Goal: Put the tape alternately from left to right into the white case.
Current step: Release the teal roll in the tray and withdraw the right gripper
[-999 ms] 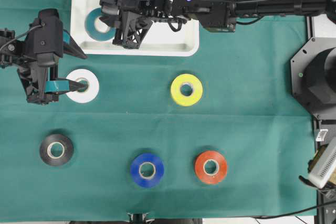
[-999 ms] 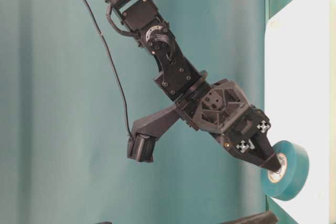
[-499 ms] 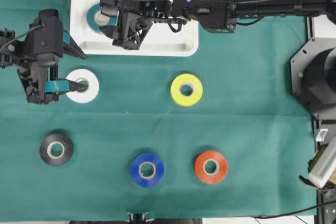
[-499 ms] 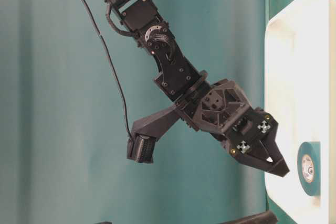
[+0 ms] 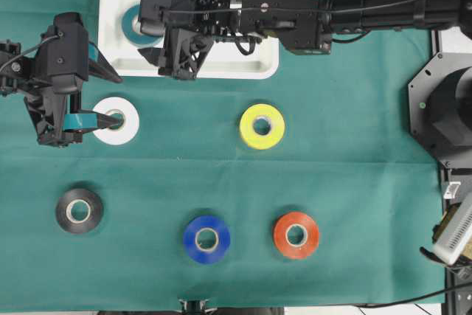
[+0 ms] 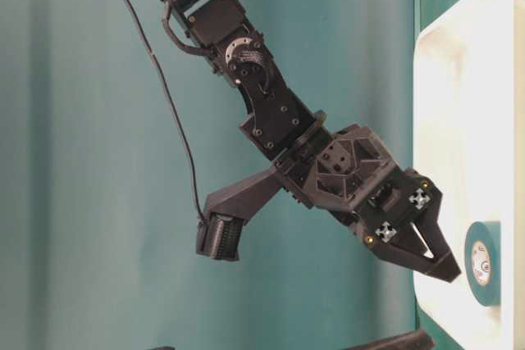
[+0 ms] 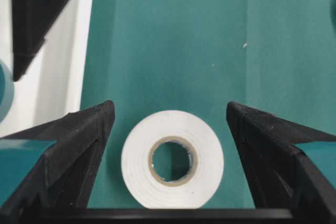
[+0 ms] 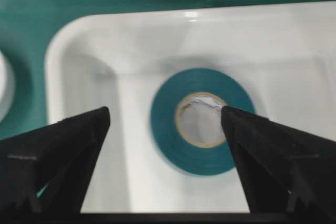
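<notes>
The right gripper stood open and held nothing, and the teal roll lay flat in the left end of the white case, at about 11 o'clock in the overhead view. The left gripper was also open, its two fingers on either side of the white roll on the green cloth without touching it. The yellow roll lay near the centre, the black roll at 8 o'clock, the blue roll at 6 o'clock and the red-orange roll at 5 o'clock.
</notes>
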Controlling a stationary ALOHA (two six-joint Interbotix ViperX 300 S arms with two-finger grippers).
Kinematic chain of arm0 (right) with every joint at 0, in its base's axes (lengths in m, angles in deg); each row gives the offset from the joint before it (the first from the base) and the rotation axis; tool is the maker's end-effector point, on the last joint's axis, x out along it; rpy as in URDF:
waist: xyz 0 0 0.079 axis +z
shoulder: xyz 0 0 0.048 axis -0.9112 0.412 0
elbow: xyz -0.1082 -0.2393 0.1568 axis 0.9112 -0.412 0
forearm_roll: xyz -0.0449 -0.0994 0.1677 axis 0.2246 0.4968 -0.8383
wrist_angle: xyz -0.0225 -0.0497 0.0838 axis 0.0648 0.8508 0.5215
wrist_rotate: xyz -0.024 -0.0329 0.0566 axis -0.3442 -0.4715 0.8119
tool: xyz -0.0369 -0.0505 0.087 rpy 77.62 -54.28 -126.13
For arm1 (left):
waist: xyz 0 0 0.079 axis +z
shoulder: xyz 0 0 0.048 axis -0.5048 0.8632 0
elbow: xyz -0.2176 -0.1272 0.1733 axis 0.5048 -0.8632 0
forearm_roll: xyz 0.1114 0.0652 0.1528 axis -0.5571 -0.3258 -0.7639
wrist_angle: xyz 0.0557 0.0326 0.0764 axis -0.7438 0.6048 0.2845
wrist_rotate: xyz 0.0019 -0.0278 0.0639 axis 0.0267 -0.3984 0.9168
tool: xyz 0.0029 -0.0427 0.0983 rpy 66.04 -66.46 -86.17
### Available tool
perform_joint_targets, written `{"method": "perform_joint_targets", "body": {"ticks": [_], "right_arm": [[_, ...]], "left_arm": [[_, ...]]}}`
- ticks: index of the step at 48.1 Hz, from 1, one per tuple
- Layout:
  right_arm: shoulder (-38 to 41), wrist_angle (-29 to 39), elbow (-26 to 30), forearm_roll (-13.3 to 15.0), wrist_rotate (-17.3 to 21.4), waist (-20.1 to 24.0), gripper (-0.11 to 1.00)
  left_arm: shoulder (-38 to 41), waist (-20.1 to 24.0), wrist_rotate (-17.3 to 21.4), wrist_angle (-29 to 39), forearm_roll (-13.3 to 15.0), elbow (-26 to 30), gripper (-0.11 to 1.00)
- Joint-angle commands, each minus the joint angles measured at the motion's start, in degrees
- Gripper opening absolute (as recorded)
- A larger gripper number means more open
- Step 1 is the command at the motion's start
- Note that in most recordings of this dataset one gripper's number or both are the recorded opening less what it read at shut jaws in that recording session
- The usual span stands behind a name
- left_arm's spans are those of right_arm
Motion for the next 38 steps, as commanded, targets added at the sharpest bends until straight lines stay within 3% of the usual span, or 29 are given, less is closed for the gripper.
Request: {"method": "perform_joint_targets", "body": {"ticks": [1, 38], "right_arm": [[-3.3, -0.2, 0.1, 0.1, -0.1, 1.3, 0.63], [-10.2, -0.5, -7.5, 0.1, -0.2, 12.7, 0.63]], "left_arm": [[-0.4, -0.2, 0.0, -0.5, 0.0, 1.2, 0.91], [-0.4, -0.2, 0.0, -0.5, 0.1, 1.1, 0.91]]}}
